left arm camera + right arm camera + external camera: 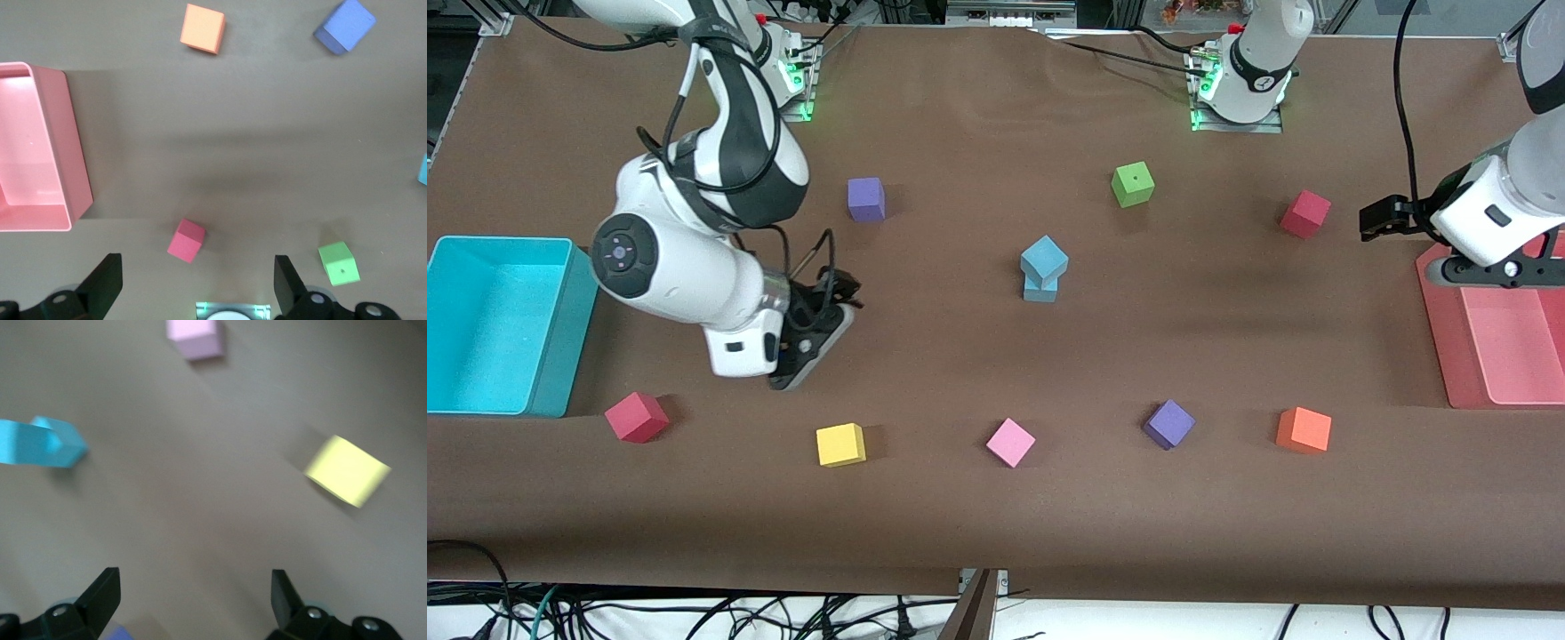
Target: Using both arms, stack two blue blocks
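High front camera; wrist cameras face the table.

The lower blue block is mostly covered by the upper blue block sitting askew on it, so only its near face shows in the front view. In the left wrist view just a sliver of blue appears at the picture's edge. The right wrist view is blurred: the stack is smeared and cut off by the edge, and its two cubes cannot be told apart there. The pink tray at the left arm's end of the table runs out of the front view, partly covered by the left gripper. The cyan bin is cut off too. The right gripper has its fingertips lost against its own dark body.
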Controlling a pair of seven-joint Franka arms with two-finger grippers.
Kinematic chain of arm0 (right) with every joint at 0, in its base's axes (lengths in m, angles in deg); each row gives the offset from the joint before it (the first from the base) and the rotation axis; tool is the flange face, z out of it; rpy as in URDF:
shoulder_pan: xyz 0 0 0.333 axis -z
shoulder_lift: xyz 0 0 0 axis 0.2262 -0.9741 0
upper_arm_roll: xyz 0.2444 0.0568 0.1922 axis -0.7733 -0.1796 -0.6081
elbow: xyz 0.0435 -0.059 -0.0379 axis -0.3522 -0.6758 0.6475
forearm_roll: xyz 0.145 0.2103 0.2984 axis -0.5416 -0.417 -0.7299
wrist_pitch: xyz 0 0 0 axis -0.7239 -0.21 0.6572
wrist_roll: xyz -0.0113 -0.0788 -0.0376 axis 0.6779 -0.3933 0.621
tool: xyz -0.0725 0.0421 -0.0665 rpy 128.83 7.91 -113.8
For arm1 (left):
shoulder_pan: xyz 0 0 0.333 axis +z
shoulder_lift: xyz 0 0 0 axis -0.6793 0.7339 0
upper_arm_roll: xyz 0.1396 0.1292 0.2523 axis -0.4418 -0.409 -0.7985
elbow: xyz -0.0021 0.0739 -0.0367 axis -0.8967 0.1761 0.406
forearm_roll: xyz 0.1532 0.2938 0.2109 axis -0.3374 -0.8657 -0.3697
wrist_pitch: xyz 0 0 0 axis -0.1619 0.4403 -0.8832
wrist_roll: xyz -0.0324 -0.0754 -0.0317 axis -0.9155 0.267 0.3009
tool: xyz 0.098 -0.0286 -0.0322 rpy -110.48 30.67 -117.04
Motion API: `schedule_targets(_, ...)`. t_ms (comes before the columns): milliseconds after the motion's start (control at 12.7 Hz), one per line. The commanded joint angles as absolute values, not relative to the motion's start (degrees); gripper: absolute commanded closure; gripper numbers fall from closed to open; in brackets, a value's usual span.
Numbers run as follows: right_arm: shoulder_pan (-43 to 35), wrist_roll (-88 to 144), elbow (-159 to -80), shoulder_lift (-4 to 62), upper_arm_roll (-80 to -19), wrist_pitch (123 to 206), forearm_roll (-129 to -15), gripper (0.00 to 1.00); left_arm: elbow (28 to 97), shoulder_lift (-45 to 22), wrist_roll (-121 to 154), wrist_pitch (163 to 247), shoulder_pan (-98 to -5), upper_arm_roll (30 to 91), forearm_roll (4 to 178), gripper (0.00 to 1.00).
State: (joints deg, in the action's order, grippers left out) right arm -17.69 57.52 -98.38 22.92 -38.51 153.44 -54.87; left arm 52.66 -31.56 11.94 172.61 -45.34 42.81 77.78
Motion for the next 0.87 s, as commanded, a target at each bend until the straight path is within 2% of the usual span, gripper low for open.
schedule_targets(0, -16.55, 58.06, -95.33, 20.30, -35.07, 152.41, -53.30, 0.00, 61.32, -38.24, 11.39, 177.20, -47.27, 40.48, 78.59, 0.00)
schedule_targets(393, -2.86, 57.88, -96.20, 22.83, -35.22, 152.85, -51.46, 0.00, 60.27, -38.42, 11.75, 177.56, -43.59, 42.40, 79.55, 0.00)
schedule_targets(551, 2.50, 57.80, -98.30, 28.17, -37.49, 152.25, -51.20, 0.00, 60.35, -38.77, 11.92, 177.56, -42.61, 44.51, 80.08, 0.00)
schedule_targets(787, 5.95, 56.40, -102.18, 34.96, -42.77, 151.81, -40.15, 0.00, 60.09, -38.77, 11.66, 177.47, -42.52, 44.52, 80.17, 0.00)
